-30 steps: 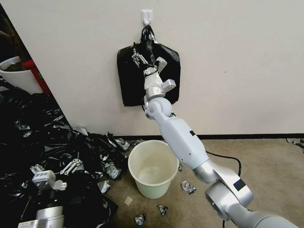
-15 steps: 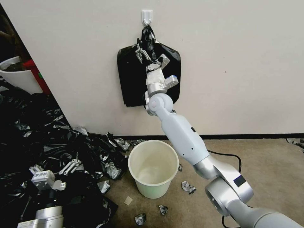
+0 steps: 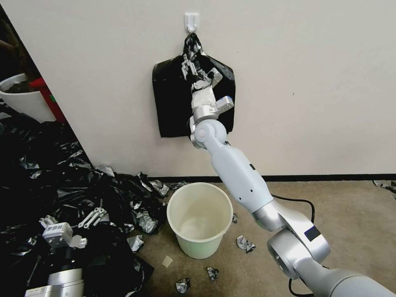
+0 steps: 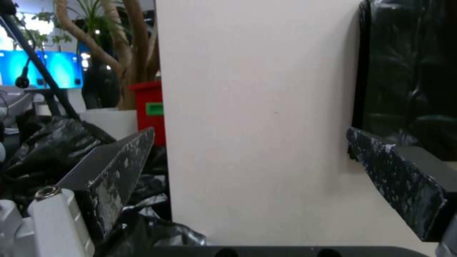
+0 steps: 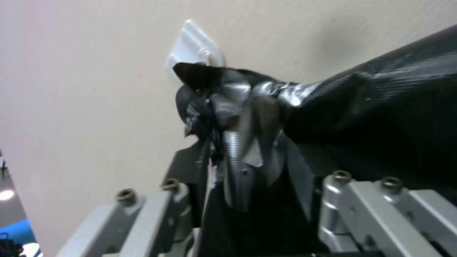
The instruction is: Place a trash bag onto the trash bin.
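Head view: your right gripper (image 3: 201, 71) is raised against the wall (image 3: 309, 82), its fingers closing at the upper part of the black bag stack (image 3: 169, 103) that hangs from a white hook (image 3: 192, 21). The trash bin (image 3: 200, 218) stands upright on the floor (image 3: 350, 222) directly below, well apart from the gripper, mouth open, a few crumpled scraps lying near its base. To its left spreads a large mass of black plastic film (image 3: 62, 177); your left gripper (image 3: 78, 220) rests low over it.

Right wrist view: here you see what the head view hides. The stack's knotted neck (image 5: 228, 103) hangs from the hook (image 5: 192, 44) and descends between the two closing fingers (image 5: 142, 210); whether either finger touches the plastic cannot be told.

Left wrist view: you see the left gripper's (image 4: 247, 160) fingers set wide apart, nothing between them, facing the wall edge (image 4: 164, 107), with one side of the hanging stack (image 4: 409, 71) beyond.
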{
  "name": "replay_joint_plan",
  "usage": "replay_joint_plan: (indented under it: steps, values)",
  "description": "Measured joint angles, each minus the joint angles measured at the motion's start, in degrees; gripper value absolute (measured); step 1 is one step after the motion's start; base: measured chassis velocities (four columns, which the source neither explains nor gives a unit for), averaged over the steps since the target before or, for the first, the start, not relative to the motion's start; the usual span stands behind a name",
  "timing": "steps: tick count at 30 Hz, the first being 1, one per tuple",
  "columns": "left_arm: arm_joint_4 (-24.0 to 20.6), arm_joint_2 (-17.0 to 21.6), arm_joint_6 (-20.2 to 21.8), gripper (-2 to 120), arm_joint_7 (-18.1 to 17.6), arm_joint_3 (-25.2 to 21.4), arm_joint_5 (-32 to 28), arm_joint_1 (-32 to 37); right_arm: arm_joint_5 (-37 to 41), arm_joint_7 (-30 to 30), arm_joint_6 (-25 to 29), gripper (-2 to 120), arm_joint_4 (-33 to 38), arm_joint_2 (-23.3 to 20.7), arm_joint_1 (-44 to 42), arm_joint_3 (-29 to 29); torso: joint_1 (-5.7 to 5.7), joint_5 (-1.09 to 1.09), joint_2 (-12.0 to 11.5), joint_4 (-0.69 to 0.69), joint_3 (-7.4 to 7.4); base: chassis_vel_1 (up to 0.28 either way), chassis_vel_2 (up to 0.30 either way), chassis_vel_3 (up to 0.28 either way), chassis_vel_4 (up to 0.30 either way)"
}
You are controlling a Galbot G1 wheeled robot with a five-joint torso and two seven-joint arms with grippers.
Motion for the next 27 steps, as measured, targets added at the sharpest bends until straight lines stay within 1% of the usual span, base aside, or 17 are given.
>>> replay_joint_plan:
  steps: [1, 2, 3, 4, 5, 6, 7, 8, 9, 10, 11, 19, 22, 27]
  values:
    - [0.11, 0.00, -0.02, 100, -0.09, 0.06, 0.21, 0.02, 0.46, 0.01, 0.00, 32, -0.26, 0.00, 0.17, 0.18, 0.00, 0.00, 0.00, 0.00, 0.00, 0.000, 0.000, 0.000, 0.000]
    - [0.16, 0.00, -0.04, 100, -0.17, 0.07, 0.27, 0.03, 0.72, 0.02, 0.00, 29, -0.31, -0.01, 0.23, 0.26, 0.00, 0.00, 0.00, 0.00, 0.00, 0.000, 0.000, 0.000, 0.000]
    - [0.16, 0.00, -0.04, 100, -0.17, 0.07, 0.27, 0.03, 0.72, 0.02, 0.00, 29, -0.31, -0.01, 0.23, 0.26, 0.00, 0.00, 0.00, 0.00, 0.00, 0.000, 0.000, 0.000, 0.000]
    - [0.22, 0.01, -0.08, 100, -0.34, 0.07, 0.32, 0.03, 0.92, 0.02, 0.00, 25, -0.32, 0.00, 0.25, 0.31, 0.00, 0.00, 0.00, 0.00, 0.00, 0.000, 0.000, 0.000, 0.000]
    - [0.35, 0.08, -0.13, 100, -0.74, 0.08, 0.43, 0.03, 1.04, -0.03, 0.00, 19, -0.30, 0.00, 0.25, 0.35, 0.00, 0.00, 0.00, 0.00, 0.00, 0.000, 0.000, 0.000, 0.000]
    - [0.35, 0.08, -0.13, 100, -0.74, 0.08, 0.43, 0.03, 1.04, -0.03, 0.00, 19, -0.30, 0.00, 0.25, 0.35, 0.00, 0.00, 0.00, 0.00, 0.00, 0.000, 0.000, 0.000, 0.000]
    - [0.42, 0.11, -0.15, 100, -0.90, 0.08, 0.47, 0.02, 1.06, -0.15, 0.00, 15, -0.26, 0.00, 0.25, 0.36, 0.00, 0.00, 0.00, 0.00, 0.00, 0.000, 0.000, 0.000, 0.000]
    - [0.54, 0.17, -0.19, 100, -1.10, 0.06, 0.50, 0.02, 1.07, -0.61, 0.00, 7, -0.01, 0.00, 0.22, 0.37, 0.00, 0.00, 0.00, 0.00, 0.00, 0.000, 0.000, 0.000, 0.000]
    - [0.54, 0.17, -0.19, 100, -1.10, 0.06, 0.50, 0.02, 1.07, -0.61, 0.00, 7, -0.01, 0.00, 0.22, 0.37, 0.00, 0.00, 0.00, 0.00, 0.00, 0.000, 0.000, 0.000, 0.000]
    - [0.57, 0.20, -0.21, 100, -1.16, 0.05, 0.51, 0.04, 1.07, -0.96, -0.01, 2, 0.20, 0.00, 0.06, 0.38, 0.00, 0.00, 0.00, 0.00, 0.00, 0.000, 0.000, 0.000, 0.000]
    - [0.59, 0.22, -0.24, 100, -1.19, 0.05, 0.51, 0.05, 1.08, -1.42, -0.03, 0, 0.35, -0.01, -0.13, 0.36, 0.00, 0.00, 0.00, 0.00, 0.00, 0.000, 0.000, 0.000, 0.000]
    - [1.11, 0.19, -0.47, 100, -1.26, 0.32, 0.66, -0.06, 2.00, -5.05, 0.28, 0, 1.39, -0.01, -1.39, 0.40, 0.00, 0.00, 0.00, 0.00, 0.00, 0.000, 0.000, 0.000, 0.000]
    - [1.69, 0.12, -0.80, 100, -1.26, 0.58, 0.79, -0.20, 2.30, -8.71, 0.88, 0, 2.57, -0.01, -3.23, -0.05, 0.00, 0.00, 0.00, 0.00, 0.00, 0.000, 0.000, 0.000, 0.000]
    - [2.06, 0.09, -0.94, 100, -1.27, 0.81, 0.91, -0.43, 2.30, -10.38, 1.04, 0, 3.81, -0.01, -5.04, -0.32, 0.00, 0.00, 0.00, 0.00, 0.00, 0.000, 0.000, 0.000, 0.000]
